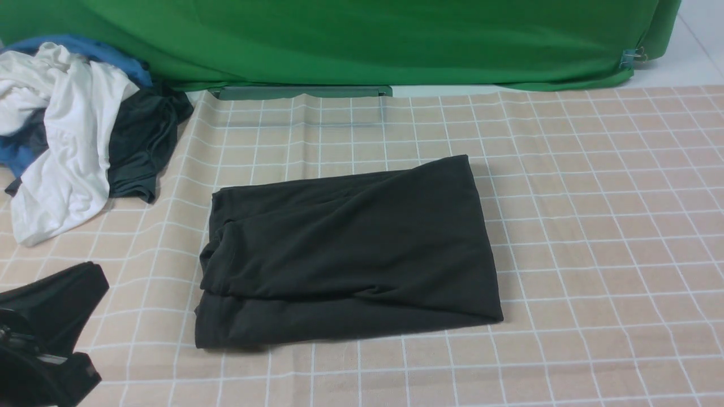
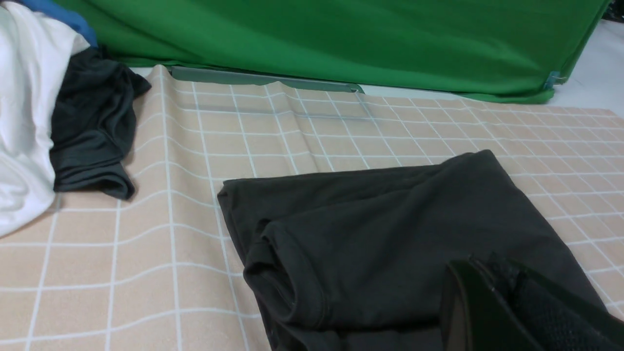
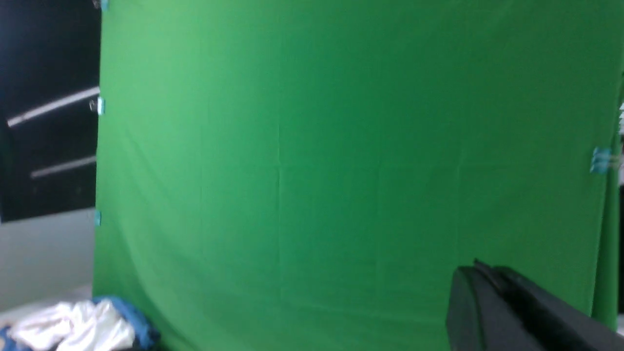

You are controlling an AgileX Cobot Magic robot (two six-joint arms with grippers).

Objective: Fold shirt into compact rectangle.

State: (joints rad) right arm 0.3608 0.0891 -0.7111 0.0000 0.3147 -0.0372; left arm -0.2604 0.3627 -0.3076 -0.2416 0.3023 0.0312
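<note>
Lying folded into a rough rectangle near the middle of the worktop (image 1: pixel 594 226), on the beige checked cloth: the shirt (image 1: pixel 348 251), black, layered edges stacked along its left side, near edge slightly askew. Heaped at the far left corner: a pile of clothes (image 1: pixel 68 130) in white, blue and dark grey-green, well apart from the shirt. Hanging behind everything: a green backdrop (image 1: pixel 362 39). Showing at the lower left edge, clear of the shirt: the left gripper (image 1: pixel 39 345), a dark shape, fingers clenched on nothing.

Seen from the left wrist: the shirt (image 2: pixel 390 234) again, filling the lower middle, folded layers visible at its near corner; left fingers (image 2: pixel 487 302) pressed together, dark, in front of the fabric and not grasping it. Dark grey-green garment (image 2: pixel 92 126) beside the white cloth at the edge.

Seen from the right wrist: mostly green backdrop (image 3: pixel 341 146), a bit of white and blue clothing (image 3: pixel 83 326) low in the corner, right fingers (image 3: pixel 497 307) closed together, empty. No shirt visible from this angle.
</note>
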